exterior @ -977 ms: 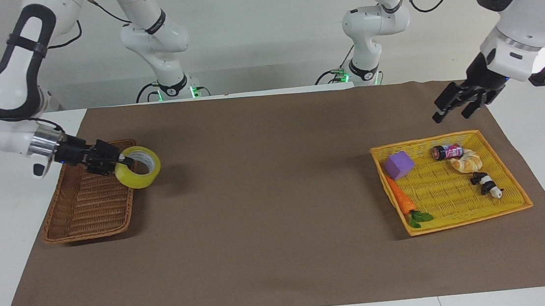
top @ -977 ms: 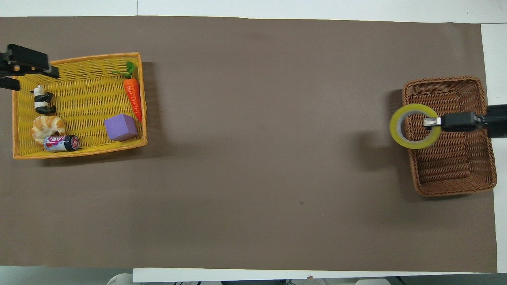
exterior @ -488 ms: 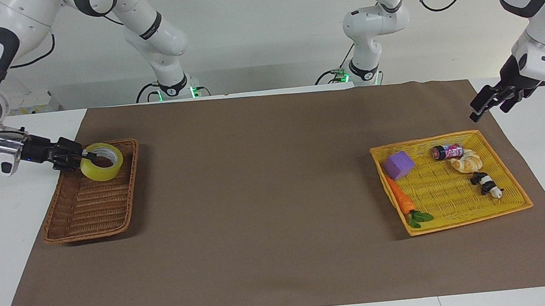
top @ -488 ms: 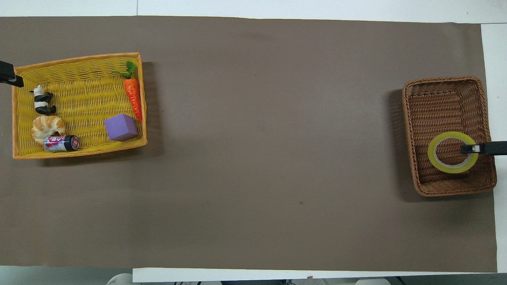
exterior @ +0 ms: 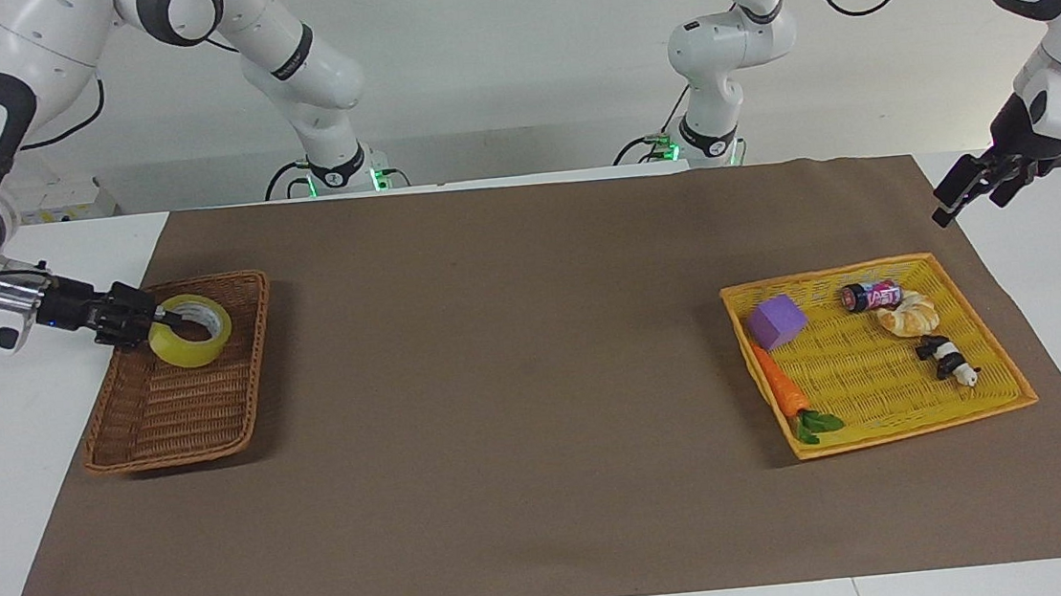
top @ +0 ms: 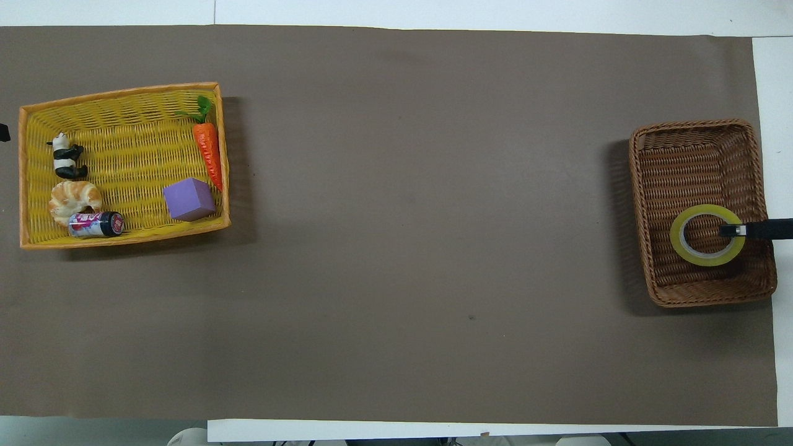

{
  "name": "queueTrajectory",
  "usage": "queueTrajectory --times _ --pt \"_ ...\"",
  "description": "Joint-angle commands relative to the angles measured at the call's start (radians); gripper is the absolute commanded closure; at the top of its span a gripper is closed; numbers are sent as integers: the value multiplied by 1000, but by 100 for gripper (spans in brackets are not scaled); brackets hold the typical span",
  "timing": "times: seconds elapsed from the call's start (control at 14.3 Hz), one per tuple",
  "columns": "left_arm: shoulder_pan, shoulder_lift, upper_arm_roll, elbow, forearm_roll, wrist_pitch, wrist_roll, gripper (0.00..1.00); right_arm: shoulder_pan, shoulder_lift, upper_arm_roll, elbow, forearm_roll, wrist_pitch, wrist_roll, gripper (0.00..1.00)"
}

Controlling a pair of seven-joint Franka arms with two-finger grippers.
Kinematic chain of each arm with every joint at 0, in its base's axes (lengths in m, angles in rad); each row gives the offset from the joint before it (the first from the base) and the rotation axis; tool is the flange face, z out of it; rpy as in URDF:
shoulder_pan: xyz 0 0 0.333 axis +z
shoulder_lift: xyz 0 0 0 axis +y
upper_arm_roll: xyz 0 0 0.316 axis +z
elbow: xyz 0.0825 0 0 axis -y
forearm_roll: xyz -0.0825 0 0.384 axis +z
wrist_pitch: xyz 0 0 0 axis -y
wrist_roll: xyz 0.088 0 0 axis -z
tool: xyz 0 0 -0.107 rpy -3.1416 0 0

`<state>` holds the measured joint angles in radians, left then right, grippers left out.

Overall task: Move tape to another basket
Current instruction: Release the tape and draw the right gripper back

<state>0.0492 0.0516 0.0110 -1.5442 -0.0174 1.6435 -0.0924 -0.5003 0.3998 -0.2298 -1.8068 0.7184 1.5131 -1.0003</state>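
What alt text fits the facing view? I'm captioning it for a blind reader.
The right hand holds the tape by its rim in the brown basket. The left hand waits above the mat near the yellow basket of toys at the left arm's end.

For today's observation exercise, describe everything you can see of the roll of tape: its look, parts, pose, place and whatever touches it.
The tape is a wide ring of glossy, translucent yellow packing tape wound on a pale grey-white inner core. It is in the brown wicker basket, at the end nearer the robots, with its hole facing up and slightly tilted. The right claw is shut on its wall, one finger inside the hole. Whether its underside rests on the weave cannot be told. Nothing else touches it.
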Motion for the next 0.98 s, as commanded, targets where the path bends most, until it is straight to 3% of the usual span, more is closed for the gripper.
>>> queueTrajectory --times 0.0,0.28,0.35,0.42,0.49,0.56,0.91 --pt "-25 -48 -6 -17 22 -19 10 0 2 -2 17 -14 -8 22 -20 100" --pt "-15 -140 -19 -24 16 -59 39 0 16 -10 17 -52 -8 51 -29 99" --pt "-14 -151 -19 -16 20 -95 51 0 17 -9 17 -51 -20 61 -34 89" --pt "-12 -156 -19 -13 19 -105 65 0 19 -9 17 -51 -27 77 -34 68" --pt "-11 -156 -22 -11 17 -108 72 0 40 -9 17 -48 -51 84 -35 19" --pt "-8 -154 -28 -11 17 -108 74 0 54 -9 17 -46 -77 103 -37 1" --pt "3 -135 -68 6 25 -126 76 0 87 -13 20 -11 -137 186 -34 1"
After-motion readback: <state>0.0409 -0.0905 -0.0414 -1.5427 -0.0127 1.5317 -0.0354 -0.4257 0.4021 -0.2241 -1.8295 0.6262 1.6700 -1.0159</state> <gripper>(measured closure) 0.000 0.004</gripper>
